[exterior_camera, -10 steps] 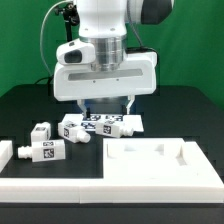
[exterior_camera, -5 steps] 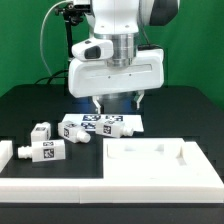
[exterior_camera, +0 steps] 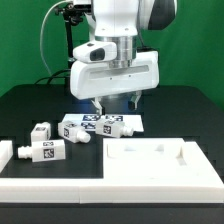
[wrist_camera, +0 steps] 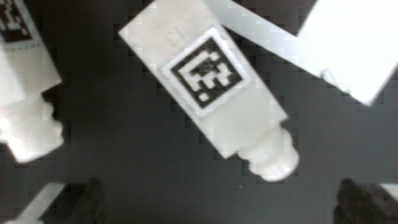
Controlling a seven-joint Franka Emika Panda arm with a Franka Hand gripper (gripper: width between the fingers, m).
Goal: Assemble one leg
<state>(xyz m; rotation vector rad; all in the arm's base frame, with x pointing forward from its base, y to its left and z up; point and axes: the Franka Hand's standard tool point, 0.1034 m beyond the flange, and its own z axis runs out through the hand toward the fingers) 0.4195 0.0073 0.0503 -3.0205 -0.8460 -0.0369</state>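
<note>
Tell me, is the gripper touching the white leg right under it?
Apart. In the wrist view, the leg lies between the open gripper fingertips, with dark table showing on both sides.

The arm (exterior_camera: pixel 115 20) points its hand (exterior_camera: pixel 118 103) straight down, fingers (exterior_camera: pixel 97 106) spread apart and empty.

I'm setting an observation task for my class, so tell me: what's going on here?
A Franka robot arm hovers with its jaws open and empty above a small stubby white plastic leg with a black-and-white tag, which lies loose on the black table. Similar legs lie nearby, near the large flat white square panel. Nothing is gripped yet.
</note>
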